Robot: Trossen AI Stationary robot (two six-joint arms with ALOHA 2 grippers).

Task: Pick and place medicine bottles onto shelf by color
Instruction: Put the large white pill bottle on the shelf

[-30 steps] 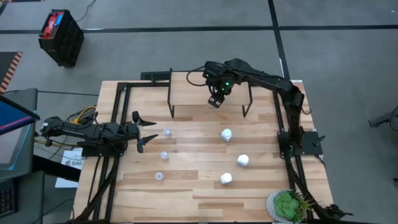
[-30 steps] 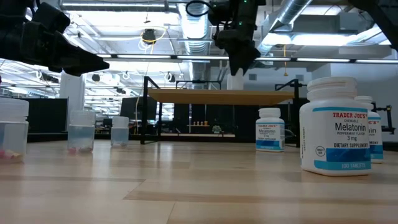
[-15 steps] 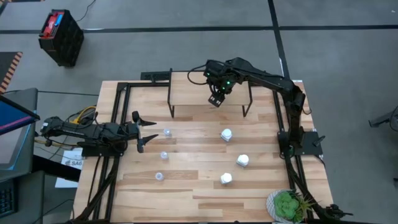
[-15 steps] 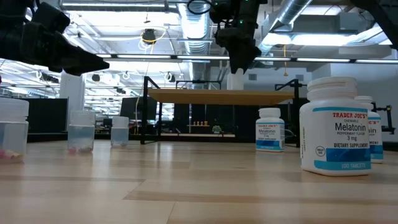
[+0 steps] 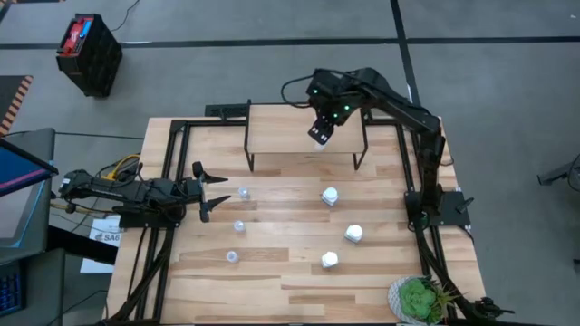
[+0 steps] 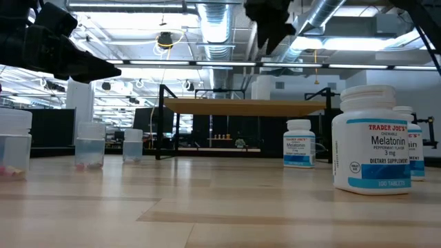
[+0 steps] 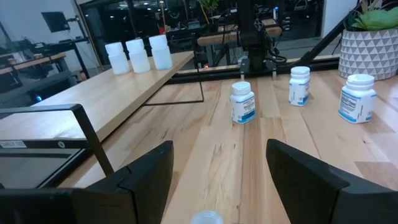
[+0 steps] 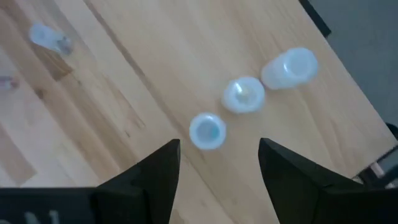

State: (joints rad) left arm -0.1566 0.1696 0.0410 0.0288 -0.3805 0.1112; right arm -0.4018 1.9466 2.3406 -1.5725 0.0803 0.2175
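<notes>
High view: the left gripper (image 5: 216, 191), jaws apart, waits at nine o'clock by three pale-blue translucent bottles (image 5: 239, 225). White dark-labelled bottles (image 5: 353, 234) stand toward four o'clock. Over the light-wood, black-legged shelf (image 5: 281, 127) at twelve, the right gripper (image 5: 319, 133) hangs empty, jaws apart.

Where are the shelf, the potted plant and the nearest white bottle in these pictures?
shelf (image 5: 281, 122): high view, bare board top.
potted plant (image 5: 419, 300): high view, green leaves.
nearest white bottle (image 6: 372, 148): low view, its label.
</notes>
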